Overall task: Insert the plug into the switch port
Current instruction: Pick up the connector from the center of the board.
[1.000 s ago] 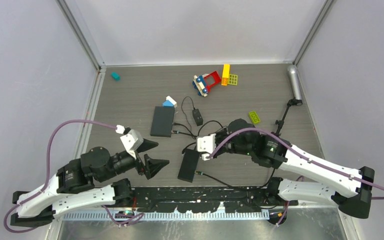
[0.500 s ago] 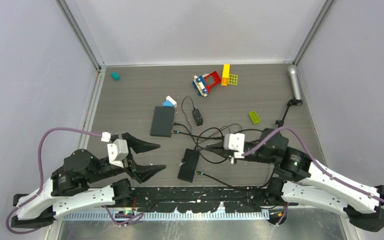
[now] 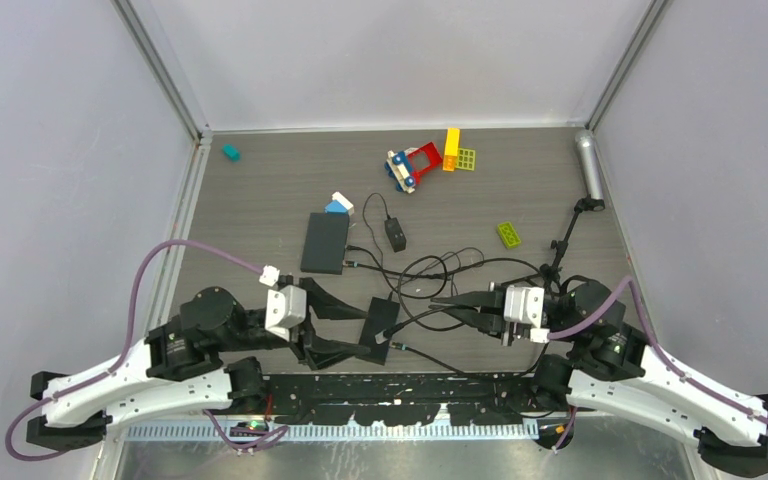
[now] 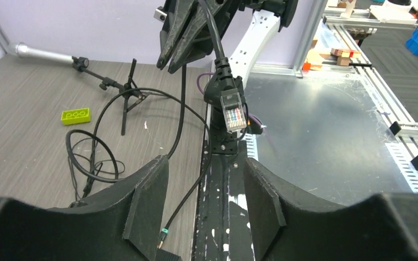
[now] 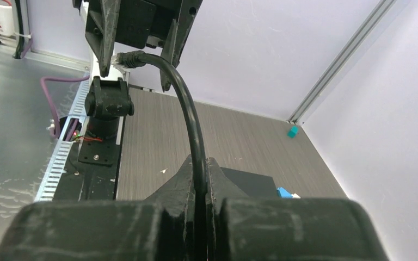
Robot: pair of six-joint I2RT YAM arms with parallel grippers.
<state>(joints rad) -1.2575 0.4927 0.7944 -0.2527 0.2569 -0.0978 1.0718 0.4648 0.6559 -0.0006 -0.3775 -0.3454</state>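
Observation:
A clear-tipped network plug [image 4: 233, 110] hangs on a black cable [image 5: 191, 125], and my right gripper [image 5: 198, 168] is shut on that cable a short way behind the plug. In the right wrist view the plug [image 5: 121, 58] sits level with the tips of my left gripper [image 5: 136, 76]. My left gripper [image 4: 206, 163] is open; its pads are empty and the plug floats just ahead of them. A flat black switch box [image 3: 380, 318] lies under the left gripper [image 3: 368, 330]. Its ports are hidden. The right gripper [image 3: 440, 303] stands to its right.
A second black box [image 3: 325, 243] with cables plugged in lies further back, beside a power adapter [image 3: 395, 235]. Loose cable loops [image 3: 440, 268] lie mid-table. Toy bricks [image 3: 425, 160], a green brick [image 3: 508, 234], a small tripod [image 3: 565, 235] and a silver cylinder [image 3: 588, 165] sit behind.
My left gripper swung right over the near black box and its jaws narrowed. The right gripper drew back to the right, carrying the cable and plug.

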